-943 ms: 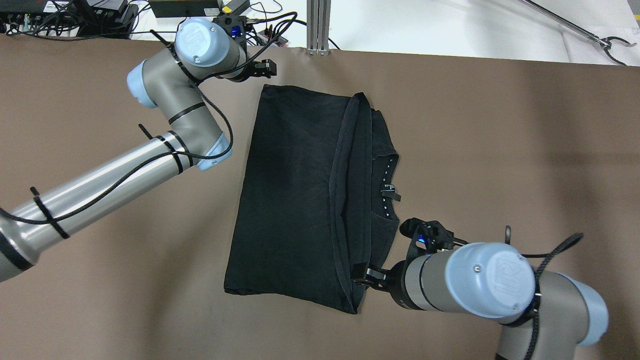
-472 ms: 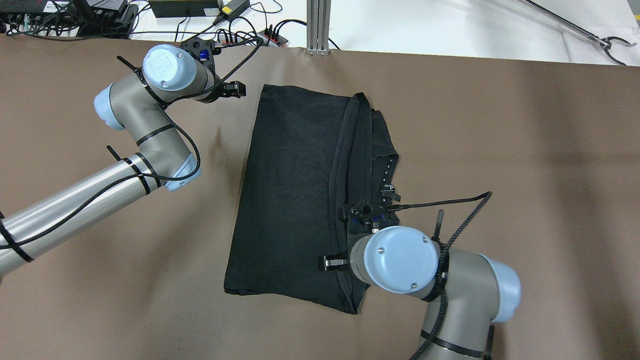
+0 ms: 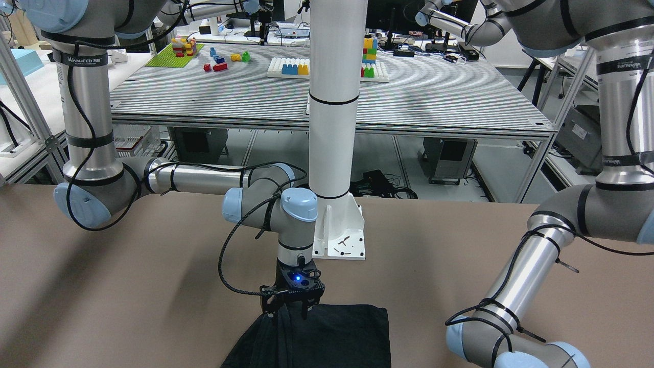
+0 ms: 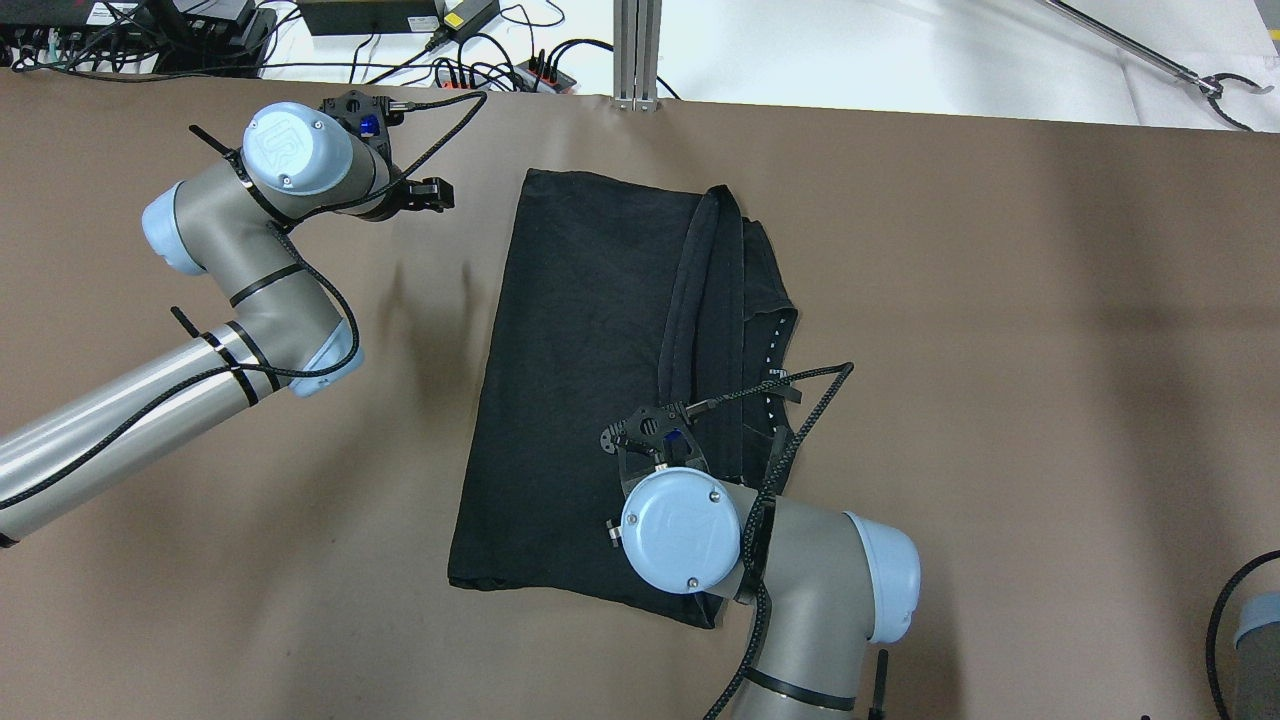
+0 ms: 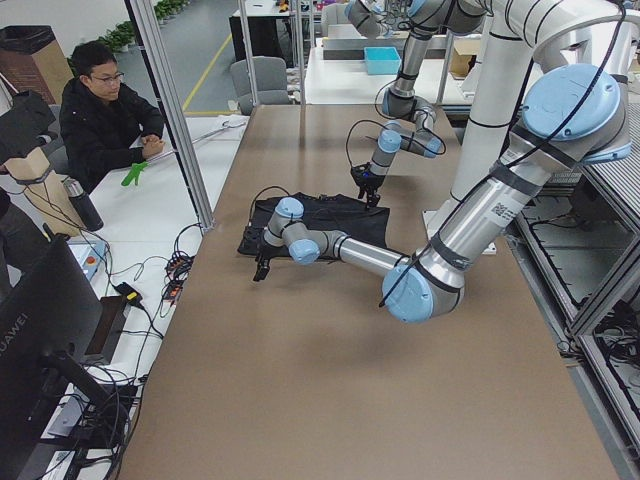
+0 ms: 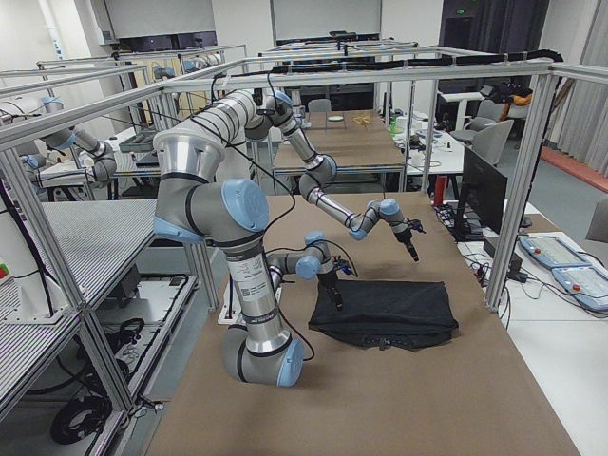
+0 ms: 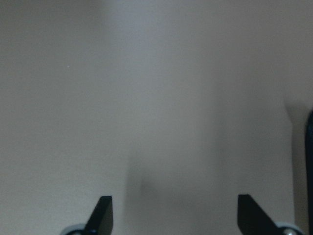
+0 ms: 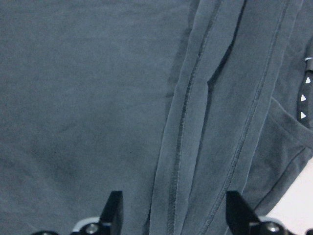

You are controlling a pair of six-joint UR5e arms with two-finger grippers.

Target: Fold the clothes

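The right fingers stand wide apart with nothing between them, pointing straight down over the black garment. The left fingers are just as wide and also empty, with only bare brown tabletop beneath them and the garment off to their side.

The garment lies flat under the right fingers as a rough rectangle. One side is already turned over into a long flap, and the flap's stitched hem runs up through the gap between those fingers. Just outside one finger sits the collar with its row of small white marks.

The step in hand looks like taking hold of this flap edge for the next fold. To do it well, the right fingers should probably come straight down with the hem centred in the gap, deep enough to catch every layer. Thin fabric slips, so a shallow pinch could lift only the top ply. The lift would go cleaner if the left fingers first took the matching far corner. One-handed, the flap is likely to drag and skew.

The tabletop is matte and wrinkle-free around both sets of fingers. Behind the right fingers rises a white post on its base plate. Beyond that is a ribbed bench with coloured blocks. A person sits past the left fingers.
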